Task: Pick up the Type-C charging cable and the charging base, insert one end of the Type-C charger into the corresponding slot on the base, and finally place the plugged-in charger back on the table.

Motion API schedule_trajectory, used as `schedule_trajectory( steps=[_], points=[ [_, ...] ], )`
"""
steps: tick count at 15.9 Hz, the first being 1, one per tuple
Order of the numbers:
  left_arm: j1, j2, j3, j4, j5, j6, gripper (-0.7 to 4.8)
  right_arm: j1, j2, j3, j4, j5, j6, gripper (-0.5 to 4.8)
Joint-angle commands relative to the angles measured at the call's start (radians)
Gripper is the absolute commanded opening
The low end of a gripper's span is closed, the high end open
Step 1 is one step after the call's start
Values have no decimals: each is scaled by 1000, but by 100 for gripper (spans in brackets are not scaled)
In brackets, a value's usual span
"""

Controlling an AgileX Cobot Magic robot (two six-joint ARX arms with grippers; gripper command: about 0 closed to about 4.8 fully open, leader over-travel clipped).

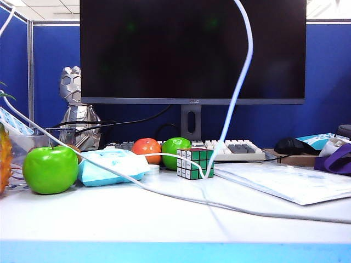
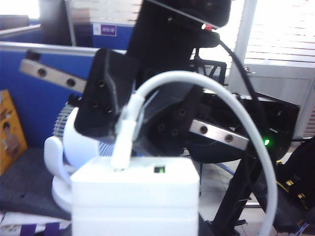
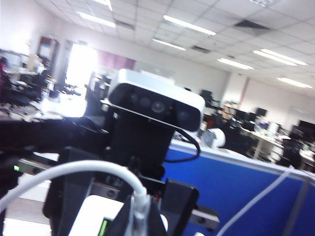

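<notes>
Left gripper (image 3: 123, 206) grasps the charging base (image 2: 135, 196) — right gripper (image 2: 140, 115) pinches the Type-C charging cable (image 2: 125, 135) plug above.

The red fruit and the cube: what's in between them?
In the exterior view, a green apple sits between the red fruit and the Rubik's cube, with a white cable crossing in front.

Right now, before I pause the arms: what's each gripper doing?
Left gripper: closed on the charging base.
Right gripper: closed on the Type-C charging cable at its plug, facing the left.
Neither shows in the exterior view.
</notes>
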Motion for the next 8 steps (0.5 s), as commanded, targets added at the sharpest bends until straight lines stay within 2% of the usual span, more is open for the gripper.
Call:
schedule_trajectory(
  steps=[1,2,8],
  points=[
    [0,-22,35,249,-87,-20,-6,10,5,-40,-274,-75,-14,221],
    [0,-22,35,247,-86,-20,-6,9,-7,-40,-274,-44,-14,258],
    [0,-23,35,225,-85,-18,-6,-29,-87,-40,-212,53,-12,251]
  ],
)
